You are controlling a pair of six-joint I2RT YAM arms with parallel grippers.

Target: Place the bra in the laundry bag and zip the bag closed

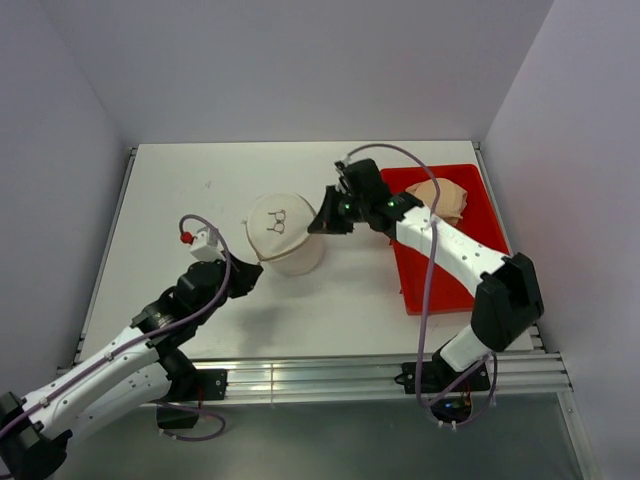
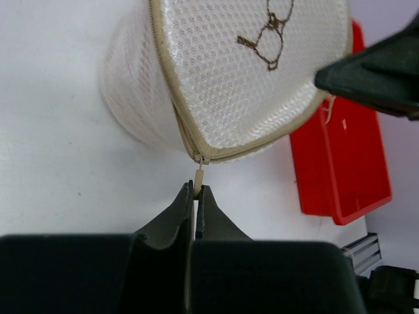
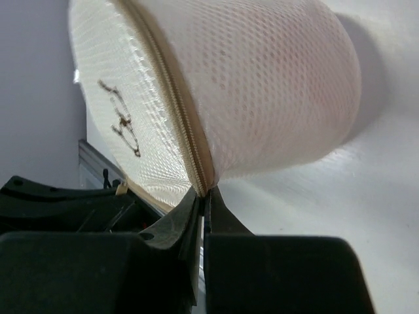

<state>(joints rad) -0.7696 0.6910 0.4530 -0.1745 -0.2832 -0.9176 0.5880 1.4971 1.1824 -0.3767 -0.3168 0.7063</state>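
Currently, the laundry bag (image 1: 285,238) sits near the centre of the desk (image 1: 180,200), with its marked circular face turned upward. The bra (image 3: 288,91) is inside the bag. It shows only as a pale pinkish shade through the mesh side wall, and its shape cannot be made out. The zip (image 2: 171,98) runs along the rim of the face, and its teeth appear joined down to the slider (image 2: 201,158). The left end effector (image 2: 198,191) is clamped narrow on the beige pull tab (image 2: 198,176) at the bag's near left side. The right end effector (image 3: 204,196) is closed tight on the zip seam at the bag's right side. A red tray (image 1: 415,285) lies along the right edge of the desk, reaching toward the far right corner. It contains a darker tan-peach bra (image 1: 440,198). The bag's face carries a small dark spectacles-like mark (image 1: 278,220).
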